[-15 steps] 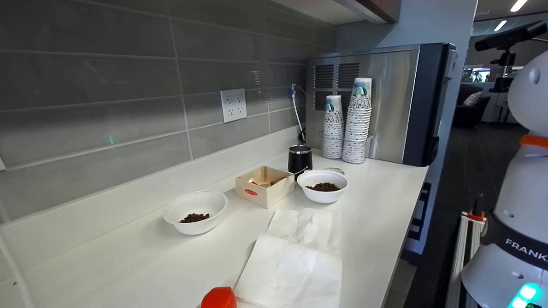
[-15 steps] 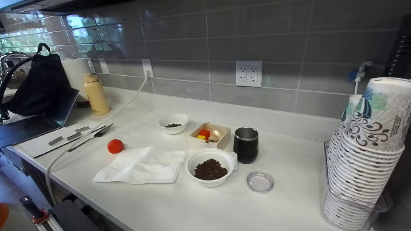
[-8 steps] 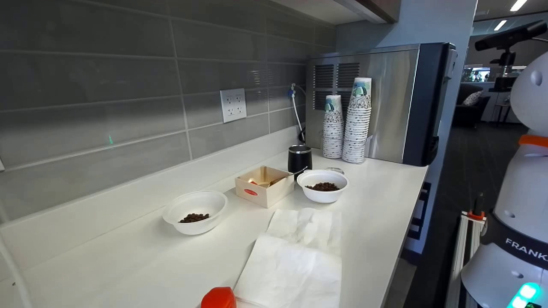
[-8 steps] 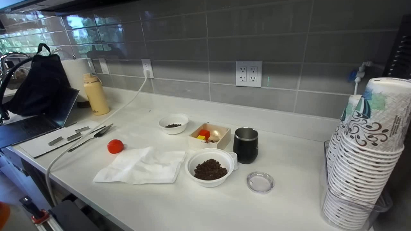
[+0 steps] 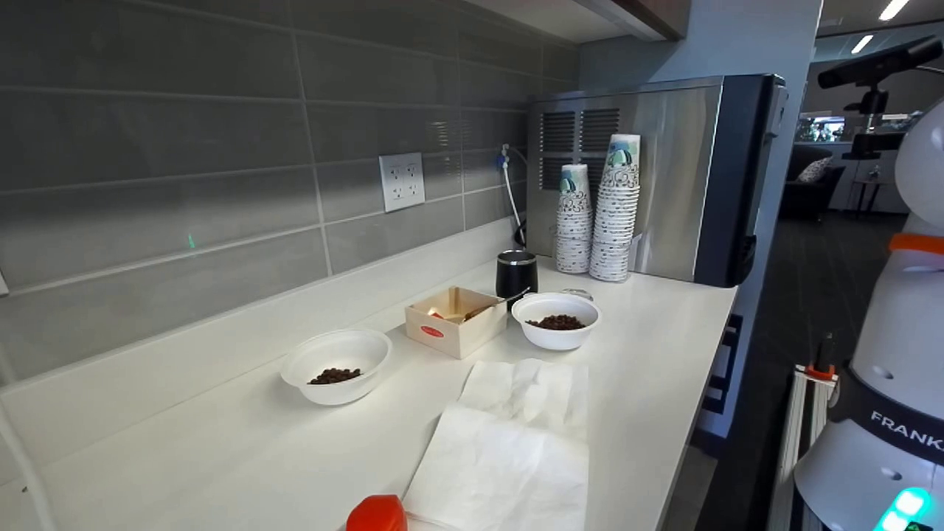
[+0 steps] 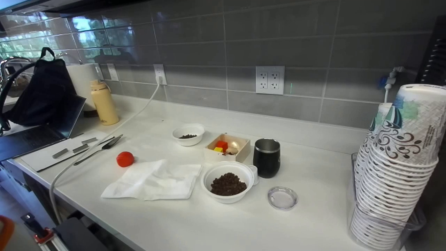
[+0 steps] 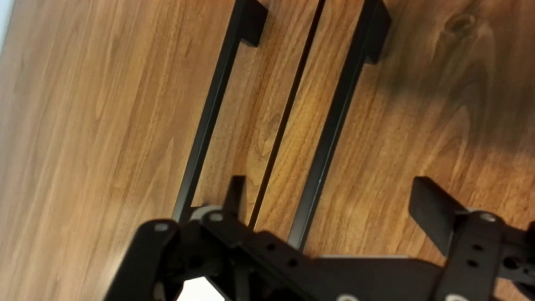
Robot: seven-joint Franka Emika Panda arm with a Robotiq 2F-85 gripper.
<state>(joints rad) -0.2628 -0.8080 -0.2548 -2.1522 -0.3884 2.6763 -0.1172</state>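
Note:
In the wrist view my gripper (image 7: 328,194) is open with nothing between its fingers. It faces two wooden cabinet doors, each with a long black bar handle. The right-hand bar handle (image 7: 336,119) runs down between the two fingers in the picture. The left-hand bar handle (image 7: 211,106) runs down to the left finger and is partly hidden behind the gripper. A dark gap (image 7: 288,108) divides the doors. I cannot tell the distance from fingers to handles, and I see no clear touch. The gripper is out of view in both exterior views.
The counter holds a white bowl (image 6: 228,198) of brown balls, a second bowl (image 6: 188,140), a wooden box (image 6: 245,150), a black tumbler (image 6: 267,160), a clear lid (image 6: 283,198), napkins (image 6: 153,181), a red object (image 6: 125,159) and stacked cups (image 6: 393,188). The arm (image 5: 903,354) stands beside the counter.
The upper arm has shifted slightly to the right in an exterior view, and its orange band shows a little more in both. The things on the counter have not moved.

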